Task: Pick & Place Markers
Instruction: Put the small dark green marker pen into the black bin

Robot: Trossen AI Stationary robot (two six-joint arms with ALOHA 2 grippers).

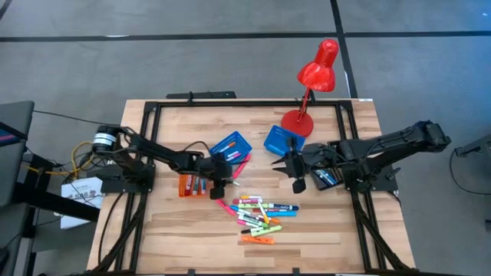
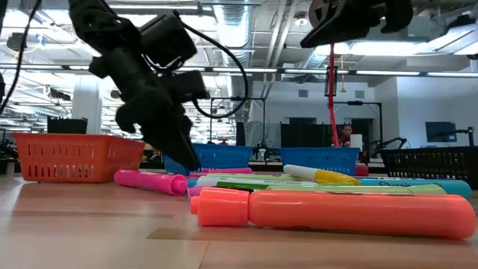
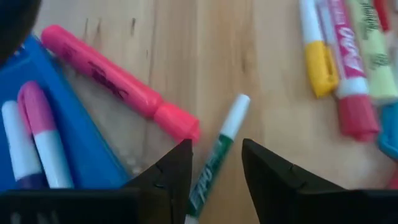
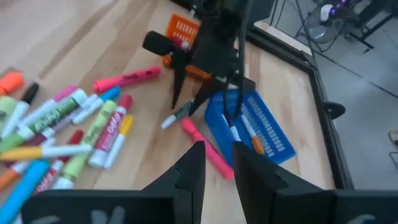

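Overhead looks straight down, low looks level (both share markers (image 1: 258,213)).

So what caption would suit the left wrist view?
Left end effector straddling a green marker beside a pink marker.

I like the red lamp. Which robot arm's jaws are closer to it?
The right. The right gripper hangs just in front of the red lamp, near its base. The left gripper is farther off, down beside the markers.

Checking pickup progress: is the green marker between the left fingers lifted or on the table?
On the table: the green marker lies flat on the wood between the open left fingers, not gripped.
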